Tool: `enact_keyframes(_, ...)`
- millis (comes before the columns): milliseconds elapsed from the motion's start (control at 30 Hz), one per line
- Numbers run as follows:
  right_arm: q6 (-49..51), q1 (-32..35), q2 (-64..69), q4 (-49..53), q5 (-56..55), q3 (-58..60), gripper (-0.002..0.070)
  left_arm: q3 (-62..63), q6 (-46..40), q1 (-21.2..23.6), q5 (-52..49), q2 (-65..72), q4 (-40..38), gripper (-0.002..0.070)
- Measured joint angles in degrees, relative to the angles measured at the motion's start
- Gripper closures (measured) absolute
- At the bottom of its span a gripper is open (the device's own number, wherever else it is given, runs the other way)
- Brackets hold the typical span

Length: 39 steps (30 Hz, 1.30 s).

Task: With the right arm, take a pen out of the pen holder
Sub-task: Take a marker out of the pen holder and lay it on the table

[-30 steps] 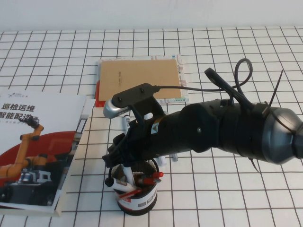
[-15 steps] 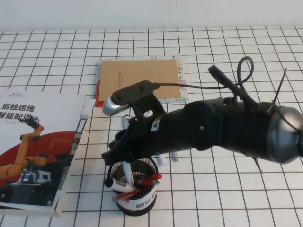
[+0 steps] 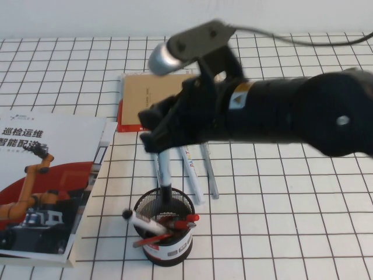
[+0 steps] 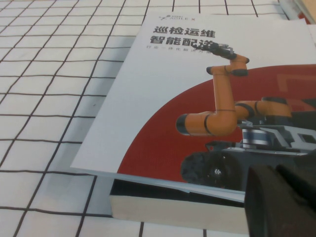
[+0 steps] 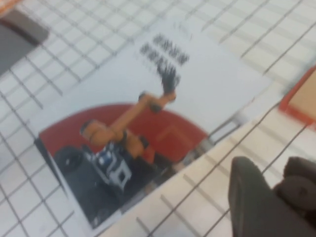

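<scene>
Right gripper [image 3: 156, 135], mid frame, clamped a pen [image 3: 164, 172], its tip at the holder [image 3: 175, 248], bottom centre. Left gripper [image 4: 276, 197] hung over the book [image 3: 41, 175], lower left, state unclear. Table [image 3: 291, 221] was white grid, wall [image 3: 87, 17] blank.

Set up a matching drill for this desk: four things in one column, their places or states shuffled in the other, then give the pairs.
Things
1. right gripper
2. left gripper
3. red pen
4. brown notebook

Places or states
a. flat on the table beyond the arm
b. shut on the grey pen, above the pen holder
c. resting in the pen holder
d. over the book

Pairs: 1-b, 2-d, 3-c, 4-a
</scene>
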<state>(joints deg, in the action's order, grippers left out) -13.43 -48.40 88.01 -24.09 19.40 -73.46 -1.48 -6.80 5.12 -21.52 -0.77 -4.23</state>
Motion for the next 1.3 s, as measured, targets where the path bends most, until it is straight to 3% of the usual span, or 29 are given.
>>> enact_keyframes(233, 0.6, 5.3, -3.6, 1.3, 1.0, -0.9, 0.0566, 0.0, 0.0, 0.0, 0.0, 0.0, 0.0, 0.0678)
enact_keyframes(733, 14.4, 13.7, 14.3, 11.2, 32.2, -21.0, 0.0566, 0.0, 0.0, 0.0, 0.0, 0.0, 0.0, 0.0678)
enact_keyframes(1300, 10.9, 15.5, 38.5, 4.3, 38.7, -43.0, 0.0566, 0.0, 0.0, 0.0, 0.0, 0.0, 0.0, 0.0678)
